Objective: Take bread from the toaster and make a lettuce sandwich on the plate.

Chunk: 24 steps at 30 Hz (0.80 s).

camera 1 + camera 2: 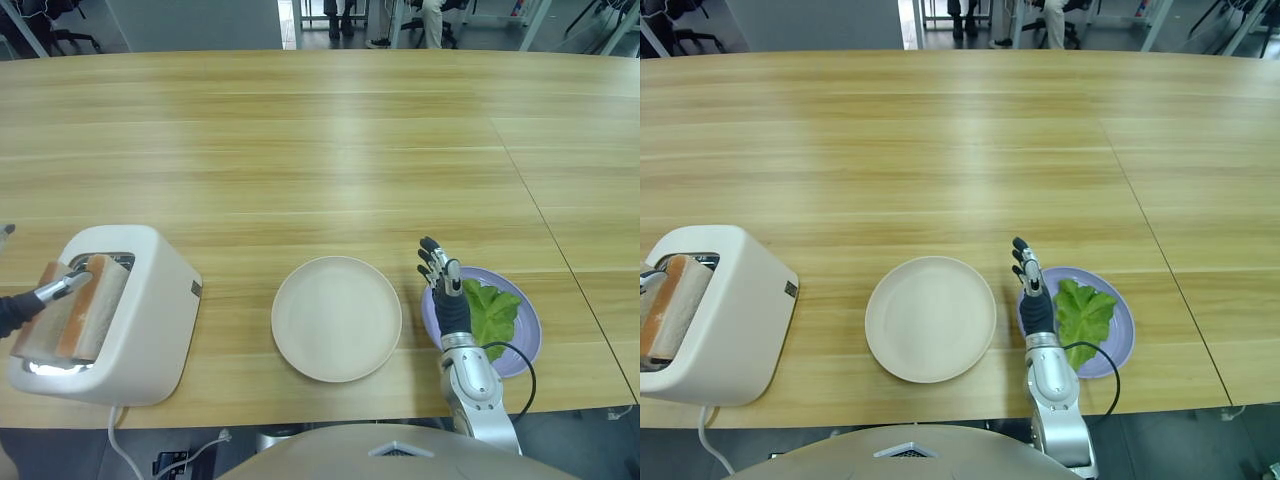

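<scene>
While in the toaster, tan, brown-crusted bread.

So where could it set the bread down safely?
The cream plate, between the toaster and the right hand, is bare. The far tabletop beyond them is wide open. Crowded: the purple plate, with lettuce and the hand at its rim.

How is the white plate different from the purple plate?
The white plate is bare; the purple plate holds lettuce. The white plate lies in the middle; the purple plate lies to its right. The right hand is over the purple plate's left edge, not over the white plate. Both are round and lie on the table.
</scene>
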Available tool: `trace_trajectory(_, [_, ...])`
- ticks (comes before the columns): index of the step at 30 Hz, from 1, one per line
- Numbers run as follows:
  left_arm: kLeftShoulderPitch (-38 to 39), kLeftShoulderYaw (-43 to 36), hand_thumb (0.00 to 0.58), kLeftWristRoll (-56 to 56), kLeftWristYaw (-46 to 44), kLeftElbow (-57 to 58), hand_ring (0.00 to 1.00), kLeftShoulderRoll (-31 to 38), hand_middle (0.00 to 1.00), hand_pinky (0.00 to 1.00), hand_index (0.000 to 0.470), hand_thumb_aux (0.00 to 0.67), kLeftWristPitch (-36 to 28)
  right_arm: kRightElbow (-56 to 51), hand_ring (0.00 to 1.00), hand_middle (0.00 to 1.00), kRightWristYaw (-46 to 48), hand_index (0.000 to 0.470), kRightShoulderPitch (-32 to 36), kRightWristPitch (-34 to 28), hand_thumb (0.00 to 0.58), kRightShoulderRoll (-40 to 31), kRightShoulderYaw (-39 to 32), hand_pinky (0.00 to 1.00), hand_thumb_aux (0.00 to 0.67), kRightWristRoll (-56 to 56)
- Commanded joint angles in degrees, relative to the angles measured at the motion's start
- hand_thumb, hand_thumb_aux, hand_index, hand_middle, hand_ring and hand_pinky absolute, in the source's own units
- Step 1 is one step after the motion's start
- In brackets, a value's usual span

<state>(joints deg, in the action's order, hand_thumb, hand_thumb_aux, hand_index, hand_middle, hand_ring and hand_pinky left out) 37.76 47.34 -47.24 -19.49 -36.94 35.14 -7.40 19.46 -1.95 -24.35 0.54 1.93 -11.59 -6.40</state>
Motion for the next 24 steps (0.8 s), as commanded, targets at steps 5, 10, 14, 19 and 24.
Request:
trace_trajectory(5, [2.8,2.4,0.0,1.2,-3.0,2.1,0.0,0.4,0.0,0.0,0.0,0.0,1.4,1.3,0.0,0.0,-0.4,0.0,-0.9,-0.3,0.0,0.0,1.0,0.0,0.0,0.5])
trace_trajectory(10, [4.5,4.2,0.075,0.8,-4.0,2.5,0.0,0.4,0.0,0.0,0.031,0.045,1.0,1.3,0.0,0.0,0.1,0.0,-0.8,-0.3,0.0,-0.4,1.0,0.0,0.0,0.8])
trace_trajectory(14, [6.2,5.7,0.087,0.7,-4.8,2.8,0.0,0.4,0.0,0.0,0.036,0.053,1.1,1.3,0.0,0.0,0.2,0.0,-0.9,-0.4,0.0,-0.6,1.3,0.0,0.0,1.0])
trace_trajectory(19, [6.6,5.0,0.132,-0.1,-6.1,3.6,0.0,1.0,0.0,0.0,0.056,0.081,0.8,1.1,0.0,0.0,0.2,0.0,-0.9,-0.4,0.0,-0.6,1.5,0.0,0.0,1.1])
trace_trajectory(24, [6.5,2.6,0.223,1.1,-7.6,3.5,0.0,0.2,0.0,0.0,0.099,0.145,1.5,0.9,0.0,0.0,0.1,0.0,-0.7,-0.3,0.0,-0.6,1.5,0.0,0.0,1.2])
